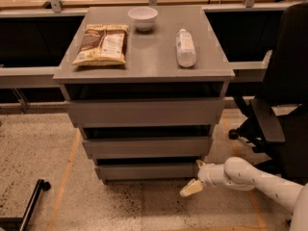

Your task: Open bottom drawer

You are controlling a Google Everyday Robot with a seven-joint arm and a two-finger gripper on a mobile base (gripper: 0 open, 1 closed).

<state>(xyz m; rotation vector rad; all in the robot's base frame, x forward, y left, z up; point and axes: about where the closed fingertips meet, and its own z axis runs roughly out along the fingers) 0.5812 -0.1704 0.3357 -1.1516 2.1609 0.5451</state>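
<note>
The bottom drawer [147, 171] is the lowest and narrowest of three grey handle-less fronts on the cabinet, and its front sits set back under the middle one. My gripper [195, 176] is at the drawer's lower right corner, just off the floor. It is open: one cream fingertip [191, 188] points down and left, and the other finger touches or nearly touches the drawer's right end. My white arm [250, 177] reaches in from the right.
On the cabinet top [149, 57] lie a snack bag [102, 44], a white bowl [143, 18] and a lying bottle [186, 47]. A black office chair [284, 109] stands close on the right. A black leg with a wheel [33, 196] is at the lower left.
</note>
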